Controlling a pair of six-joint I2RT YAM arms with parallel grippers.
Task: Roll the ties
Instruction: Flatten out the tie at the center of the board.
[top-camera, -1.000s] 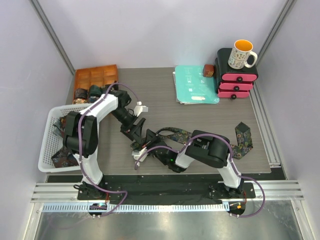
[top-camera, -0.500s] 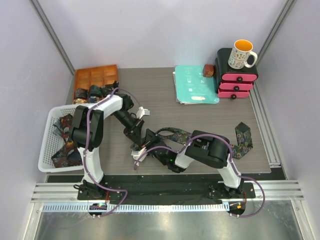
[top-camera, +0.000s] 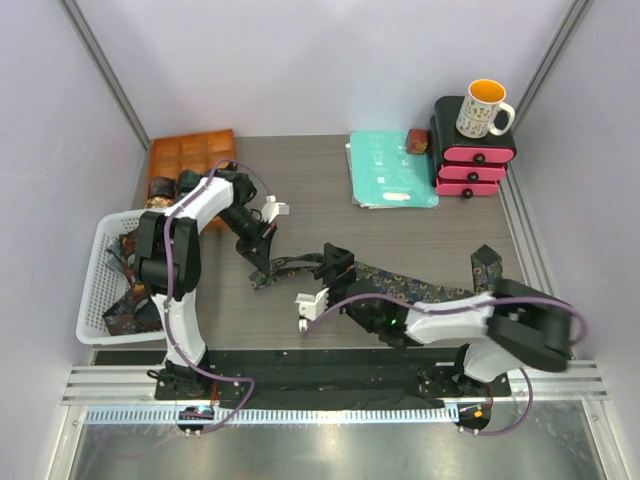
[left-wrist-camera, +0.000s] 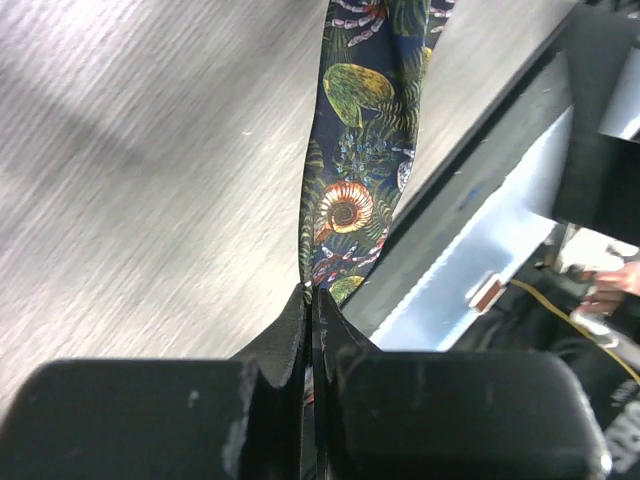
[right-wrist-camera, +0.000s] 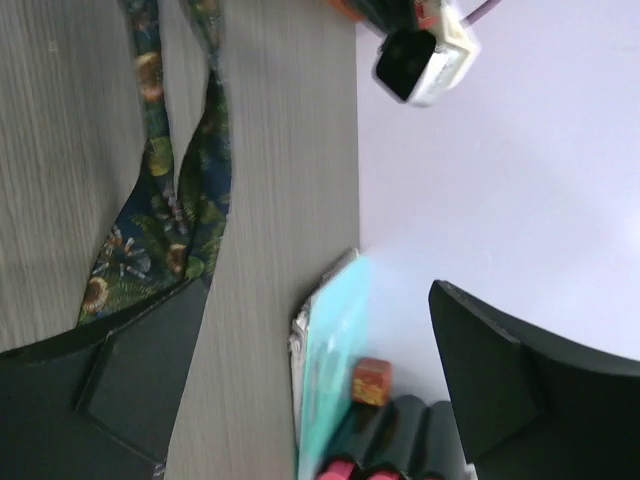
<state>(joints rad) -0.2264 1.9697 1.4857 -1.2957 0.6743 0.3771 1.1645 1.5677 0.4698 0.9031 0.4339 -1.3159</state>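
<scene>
**Tie end pinched, roll not yet begun**

The tie lies flat as a long strip across the near half of the table. Its far-right end is folded up near the table's right edge. The right gripper hangs over the strip towards its left end, jaws spread wide and holding nothing. In its wrist view one finger sits just over the cloth, but I cannot tell whether it touches.

Just left of it, the left gripper is clamped flat on the tie's left tip, with no gap showing between its fingers.

This looks like the start of a roll: the end is caught, but no turn is wound yet. The next move probably calls for the left gripper to keep hold of that tip while the right one moves right to take hold further along the strip.

Further left, the basket holds loose ties. Beyond it the tray has finished rolls.
</scene>
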